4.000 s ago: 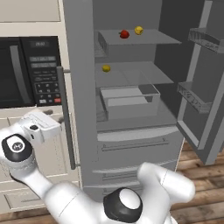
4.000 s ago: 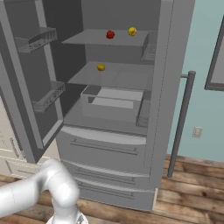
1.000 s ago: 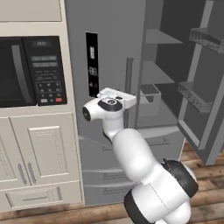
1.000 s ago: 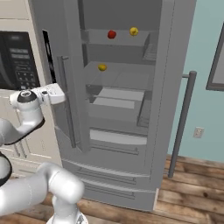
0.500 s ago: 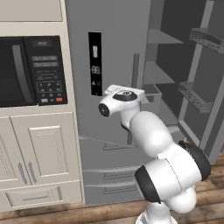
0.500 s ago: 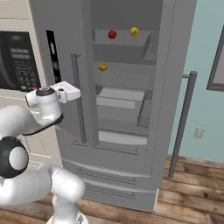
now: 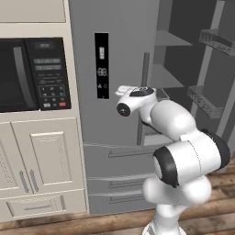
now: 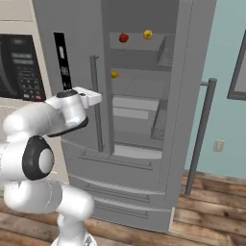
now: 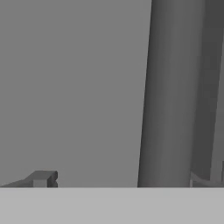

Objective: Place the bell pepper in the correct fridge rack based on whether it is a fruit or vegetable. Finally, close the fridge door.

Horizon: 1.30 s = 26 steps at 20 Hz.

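Note:
The bell pepper (image 8: 123, 37) is a small glossy red thing on the fridge's upper shelf (image 8: 139, 48), beside a yellow item (image 8: 148, 34). My gripper (image 8: 94, 99) is at mid height against the outside of the left fridge door (image 7: 119, 55), just left of that door's vertical handle (image 8: 96, 101). From the left the gripper (image 7: 121, 91) sits between the door's dark display panel (image 7: 102, 64) and the handle (image 7: 144, 92). The hand view has the grey door face (image 9: 70, 87), the handle (image 9: 170, 92) and one fingertip (image 9: 41, 179) far to the side. The jaws stand wide and hold nothing.
The left door stands only slightly ajar. The right door (image 7: 215, 73) hangs wide open with its racks (image 7: 202, 98) facing in; its long handle (image 8: 202, 129) juts out. Another yellow item (image 8: 114, 73) lies on the middle shelf. A microwave (image 7: 32, 75) and cream cabinets (image 7: 41, 160) stand to the left.
The left fridge door has swung further shut over the last second, and my hand has travelled right with it, staying against its outer face. Less of the interior shows.

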Motion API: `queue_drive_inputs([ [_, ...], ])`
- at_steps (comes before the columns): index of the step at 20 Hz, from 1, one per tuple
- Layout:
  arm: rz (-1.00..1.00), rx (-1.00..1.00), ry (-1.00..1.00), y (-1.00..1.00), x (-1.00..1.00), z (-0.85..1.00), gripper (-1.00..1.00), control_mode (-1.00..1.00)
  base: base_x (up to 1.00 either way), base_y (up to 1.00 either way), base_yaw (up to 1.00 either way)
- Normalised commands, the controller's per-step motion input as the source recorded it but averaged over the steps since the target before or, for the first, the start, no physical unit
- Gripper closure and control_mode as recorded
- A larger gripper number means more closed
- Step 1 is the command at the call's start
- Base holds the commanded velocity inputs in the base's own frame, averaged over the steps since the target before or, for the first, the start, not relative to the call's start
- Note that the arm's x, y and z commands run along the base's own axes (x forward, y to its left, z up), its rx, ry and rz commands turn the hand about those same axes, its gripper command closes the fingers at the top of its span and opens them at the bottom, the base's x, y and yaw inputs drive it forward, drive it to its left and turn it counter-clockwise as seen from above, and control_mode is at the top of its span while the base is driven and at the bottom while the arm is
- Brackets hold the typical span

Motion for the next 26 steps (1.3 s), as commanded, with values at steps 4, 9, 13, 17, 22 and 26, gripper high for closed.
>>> queue_drive_inputs([
  [4, 0.0, 0.0, 0.0, -0.08, 0.56, 0.05, -1.0, -1.0, 0.0, 0.0, 0.0],
  [9, 0.0, 0.0, 0.02, -0.07, 0.46, 0.0, -1.0, -1.0, 0.0, 0.0, 0.0],
  [13, 0.0, 0.0, 0.01, -0.06, 0.46, 0.0, -1.0, -1.0, 0.0, 0.0, 0.0],
  [17, 0.0, 0.0, 0.04, -0.01, 0.56, 0.0, -1.0, -1.0, 0.0, 0.0, 0.0],
  [22, 0.0, 0.01, 0.05, -0.02, 0.52, 0.0, -1.0, -1.0, 0.0, 0.0, 0.0],
  [26, 0.0, 0.01, 0.02, 0.0, 0.09, 0.0, -1.0, -1.0, 0.0, 0.0, 0.0],
])
